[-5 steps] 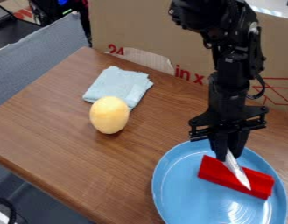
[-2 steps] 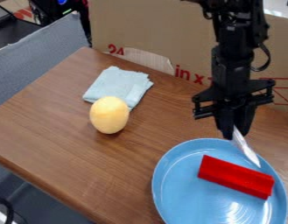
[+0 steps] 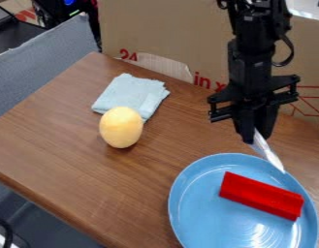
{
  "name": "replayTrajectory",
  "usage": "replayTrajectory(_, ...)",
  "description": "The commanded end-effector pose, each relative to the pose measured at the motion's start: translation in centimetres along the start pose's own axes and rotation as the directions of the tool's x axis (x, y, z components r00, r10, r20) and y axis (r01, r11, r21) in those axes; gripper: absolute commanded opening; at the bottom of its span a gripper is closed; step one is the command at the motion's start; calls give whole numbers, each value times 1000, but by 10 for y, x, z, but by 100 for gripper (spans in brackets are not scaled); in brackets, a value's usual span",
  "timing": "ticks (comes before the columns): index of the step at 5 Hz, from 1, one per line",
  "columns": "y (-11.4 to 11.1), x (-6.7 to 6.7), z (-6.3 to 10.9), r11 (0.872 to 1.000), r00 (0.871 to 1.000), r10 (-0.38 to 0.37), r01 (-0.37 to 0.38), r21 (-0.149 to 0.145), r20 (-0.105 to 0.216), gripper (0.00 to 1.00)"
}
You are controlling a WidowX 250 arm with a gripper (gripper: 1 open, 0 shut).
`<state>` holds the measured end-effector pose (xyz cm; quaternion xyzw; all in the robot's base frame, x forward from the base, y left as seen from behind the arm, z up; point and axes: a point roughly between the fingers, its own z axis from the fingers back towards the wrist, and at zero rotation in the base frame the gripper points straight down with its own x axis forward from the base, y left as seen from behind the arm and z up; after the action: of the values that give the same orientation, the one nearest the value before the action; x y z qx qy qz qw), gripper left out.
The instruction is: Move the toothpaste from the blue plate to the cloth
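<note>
My gripper (image 3: 256, 128) hangs above the far edge of the blue plate (image 3: 205, 208), shut on the upper end of the toothpaste (image 3: 270, 153). The white tube dangles slantwise below the fingers, its lower end just over the plate's rim and clear of the surface. The cloth (image 3: 129, 94), pale blue-green and rumpled, lies on the wooden table at the far left, well away from the gripper.
A red rectangular block (image 3: 263, 194) lies in the plate. A yellow ball (image 3: 120, 127) rests just in front of the cloth. A cardboard box (image 3: 162, 39) stands along the back. The table's front edge runs diagonally at lower left.
The gripper has lifted the toothpaste up off the plate, away from the red block, and drifted slightly back and left. The block, ball and cloth have not moved.
</note>
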<state>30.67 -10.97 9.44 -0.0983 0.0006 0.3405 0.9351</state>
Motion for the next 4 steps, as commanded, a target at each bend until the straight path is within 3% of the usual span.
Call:
replayTrajectory(1,-12,-1,16,997,998,21,-17,-69,55,0)
replayTrajectory(2,-17,-7,16,993,995,85,-79,-93,60,0)
replayTrajectory(3,-15,2,14,979,983,171,-162,-123,64,0)
replayTrajectory(4,-4,17,1,934,934,341,-325,-146,105,0)
